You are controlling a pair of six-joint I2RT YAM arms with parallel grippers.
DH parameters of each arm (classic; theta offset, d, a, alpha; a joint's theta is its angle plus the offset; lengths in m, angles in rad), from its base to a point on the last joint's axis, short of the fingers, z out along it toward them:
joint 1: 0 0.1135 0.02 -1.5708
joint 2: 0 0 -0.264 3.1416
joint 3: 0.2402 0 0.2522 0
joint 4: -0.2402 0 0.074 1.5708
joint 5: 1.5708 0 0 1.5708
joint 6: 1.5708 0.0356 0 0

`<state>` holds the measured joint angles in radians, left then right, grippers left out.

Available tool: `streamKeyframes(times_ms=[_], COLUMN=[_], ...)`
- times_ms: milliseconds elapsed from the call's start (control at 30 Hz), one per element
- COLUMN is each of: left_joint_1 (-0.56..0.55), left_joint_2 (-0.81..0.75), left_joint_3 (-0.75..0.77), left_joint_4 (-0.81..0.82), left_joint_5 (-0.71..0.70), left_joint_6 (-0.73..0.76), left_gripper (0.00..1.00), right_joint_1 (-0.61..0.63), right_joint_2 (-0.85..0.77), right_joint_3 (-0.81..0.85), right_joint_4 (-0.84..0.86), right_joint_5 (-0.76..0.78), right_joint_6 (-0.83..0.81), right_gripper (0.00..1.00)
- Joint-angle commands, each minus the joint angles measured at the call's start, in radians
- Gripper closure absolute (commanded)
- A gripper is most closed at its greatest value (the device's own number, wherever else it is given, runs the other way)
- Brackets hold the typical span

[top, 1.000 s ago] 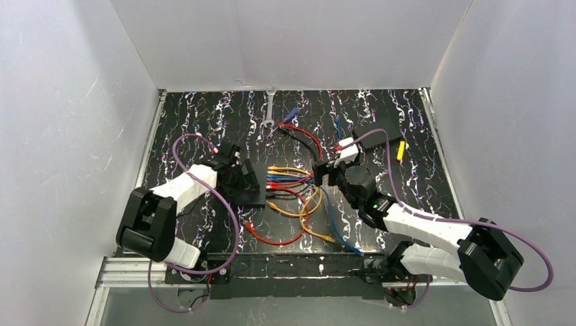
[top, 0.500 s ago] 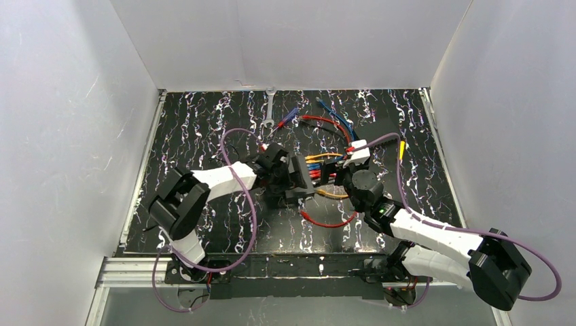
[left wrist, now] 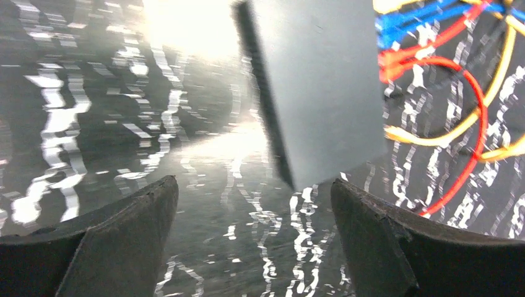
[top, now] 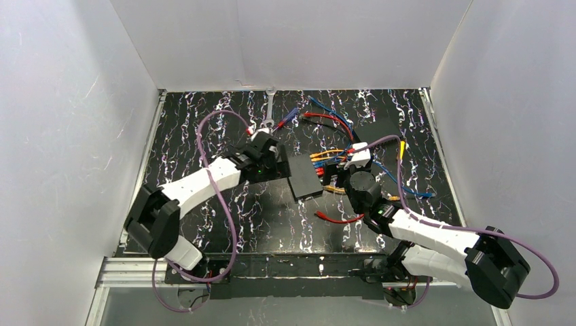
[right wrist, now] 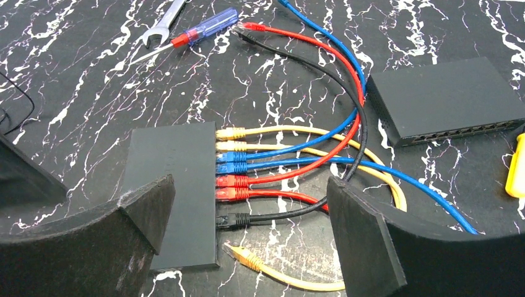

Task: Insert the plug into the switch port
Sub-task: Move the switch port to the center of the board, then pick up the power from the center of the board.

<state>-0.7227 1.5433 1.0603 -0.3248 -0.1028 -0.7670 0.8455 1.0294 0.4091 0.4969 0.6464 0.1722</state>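
Observation:
The switch is a flat black box on the marbled table, seen also from above and blurred in the left wrist view. Yellow, blue, red and black plugs sit in the row of sockets on its right edge. A loose yellow plug lies on the table by the near corner of the switch, not in any socket. My right gripper hangs open above the plugged cables and holds nothing. My left gripper is open and empty just left of the switch.
A second black switch lies at the right with a yellow object beside it. A blue-handled screwdriver and a wrench lie at the back. Cable loops spread right of the switch, and a red cable end lies near the front.
The switch has slid right from the left side to the middle of the table, dragging its cables. My left gripper has since drawn back left of it. The right gripper shifted slightly.

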Motion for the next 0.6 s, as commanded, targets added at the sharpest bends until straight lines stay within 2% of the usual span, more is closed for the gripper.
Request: streamKeyframes(times_ms=[0,100,300,467,567], left_joint_1=[0.109,0.174,0.235,0.348,0.412], left_joint_2=[-0.11,-0.151,-0.243,-0.313,-0.29], left_joint_3=[0.025,0.026,-0.031,-0.12,-0.126], left_joint_4=[-0.239,-0.339,-0.477,-0.447,-0.423], left_joint_5=[-0.126,-0.147,-0.244,-0.232,-0.2], left_joint_6=[0.092,0.127,0.146,0.146,0.167], left_gripper=[0.09,0.09,0.06,0.02,0.02], right_joint_1=[-0.002,-0.003,-0.002,-0.002,-0.003], right_joint_2=[-0.01,-0.014,-0.011,-0.003,0.005], right_joint_3=[0.017,0.016,0.016,0.018,0.024], right_joint_4=[0.015,0.015,0.015,0.018,0.013], right_joint_5=[-0.011,-0.03,-0.047,-0.077,-0.092], right_joint_6=[-0.009,-0.01,-0.01,-0.015,-0.022], right_gripper=[0.0,0.0,0.0,0.0,0.0])
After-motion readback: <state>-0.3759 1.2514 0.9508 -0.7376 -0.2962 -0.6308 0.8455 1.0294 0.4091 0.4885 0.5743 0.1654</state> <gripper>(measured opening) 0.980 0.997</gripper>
